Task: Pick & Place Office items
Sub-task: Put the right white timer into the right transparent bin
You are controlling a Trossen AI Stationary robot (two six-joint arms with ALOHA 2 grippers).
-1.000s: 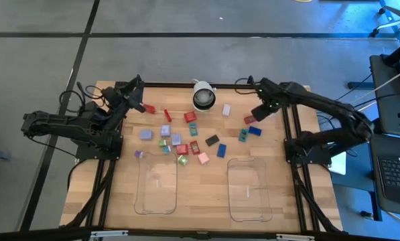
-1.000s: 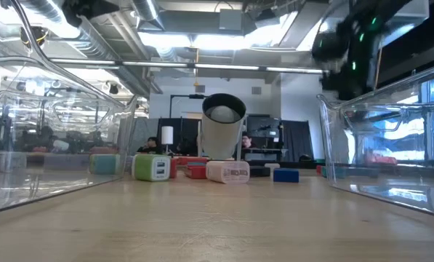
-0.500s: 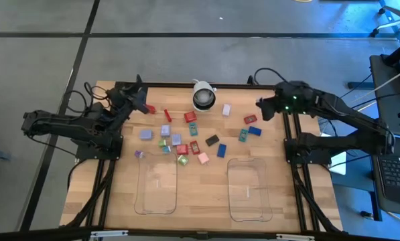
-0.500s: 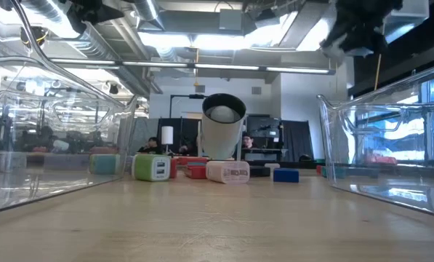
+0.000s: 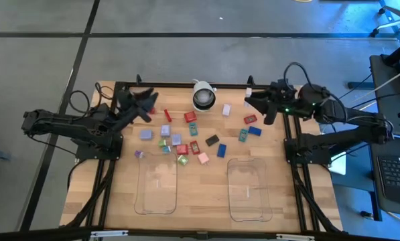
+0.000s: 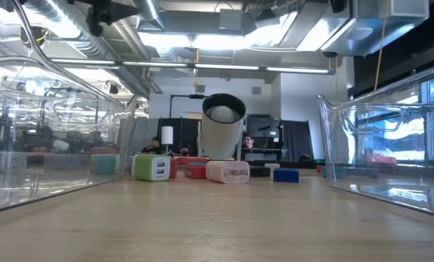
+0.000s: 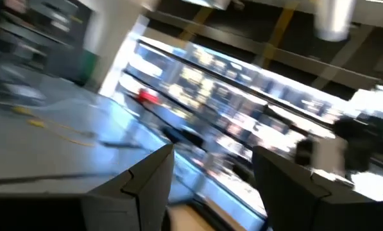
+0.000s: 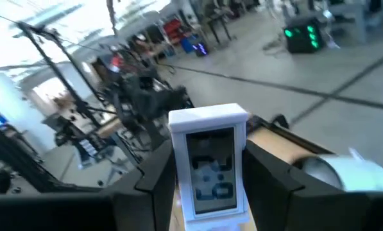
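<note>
White block clamped in right end effector (bottom cut off); left end effector released.

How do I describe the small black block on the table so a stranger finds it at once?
Start at the round white-and-black camera dome at the wooden table's far edge. Go toward the right clear plastic tray; about halfway lies the small black block, beside a red block and a blue one. No other piece is black.
</note>
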